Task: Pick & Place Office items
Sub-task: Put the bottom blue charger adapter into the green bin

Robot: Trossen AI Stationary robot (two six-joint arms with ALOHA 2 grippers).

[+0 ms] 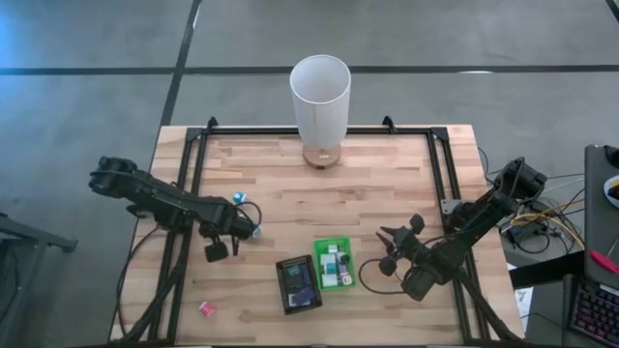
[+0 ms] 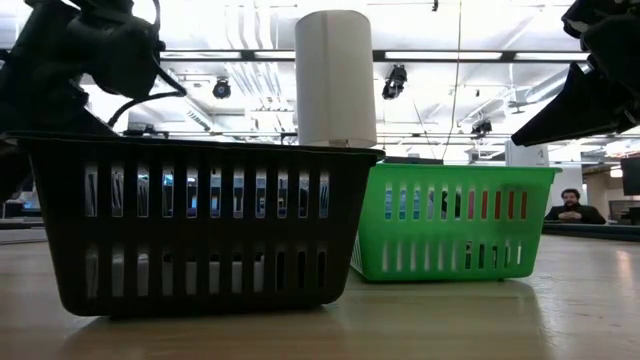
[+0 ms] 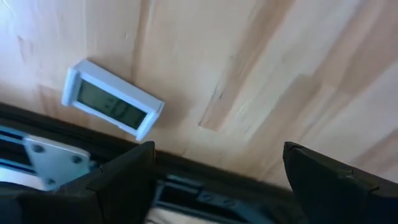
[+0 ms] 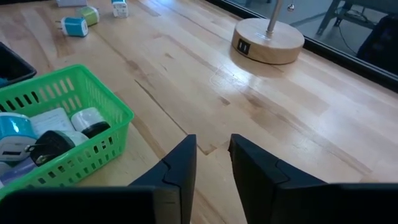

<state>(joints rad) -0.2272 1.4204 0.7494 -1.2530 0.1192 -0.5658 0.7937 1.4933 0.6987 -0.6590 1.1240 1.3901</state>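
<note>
- Right pincer (image 4: 211,165) — nearly pressed together, nothing pinched, right of the green basket (image 1: 345,283).
- Left pincer (image 1: 226,248) — spread, empty, above the table (image 1: 387,184).
- Office items (image 4: 46,134): several inside the green basket.

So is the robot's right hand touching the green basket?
Apart. In the high view, bare wood shows between the right hand and the green basket; the right wrist view shows the same gap.

Low view: black basket (image 2: 200,225) hides most of the desk; its contents unreadable through slots. Green basket (image 4: 65,118) cut by frame edge, left of right end effector (image 4: 211,165). Pink item (image 1: 205,308) too small to identify.
</note>
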